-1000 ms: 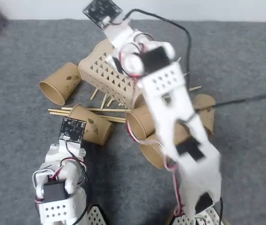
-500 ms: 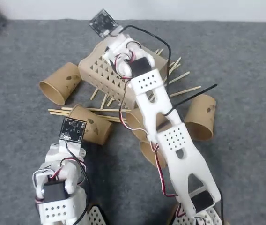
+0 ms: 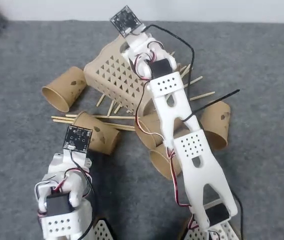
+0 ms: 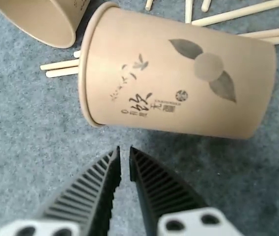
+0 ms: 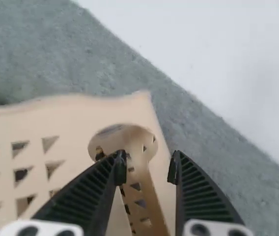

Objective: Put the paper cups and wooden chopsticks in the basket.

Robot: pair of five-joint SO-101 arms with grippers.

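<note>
left gripper [image 4: 124, 152]: jaws almost together with only a thin slit between them, nothing held; the tips sit just short of the nearest cup and do not touch it.
nearest cup [image 4: 179, 83]: on its side on the grey mat, side wall toward the left gripper, lying over a pair of chopsticks [image 4: 61, 69] that stick out past its rim.
second cup [image 4: 41, 19]: also on its side, beyond the nearest cup's rim, apart from the left gripper.
right gripper [image 5: 147, 160]: jaws well apart, straddling the basket's rim at its rounded handle tab; i cannot tell whether either finger touches the rim.
basket [image 3: 113, 77]: at the far middle of the mat, latticed side wall toward the high camera.
right arm [image 3: 182, 130]: stretches over the cups to the basket's far end.
cups under the right arm: two [image 3: 149, 131] [image 3: 163, 161] on their sides close together.
right cup [image 3: 216, 124]: just beside the arm, on its side, outside the basket.
loose chopsticks [image 3: 197, 81]: fanned off the basket's right end; more lie along its near side.
edges: the mat's far edge meets a white wall [image 5: 218, 59] a little beyond the basket.
open room: grey mat [image 3: 267, 70] shows to the right of the cups and between the two arm bases.
</note>
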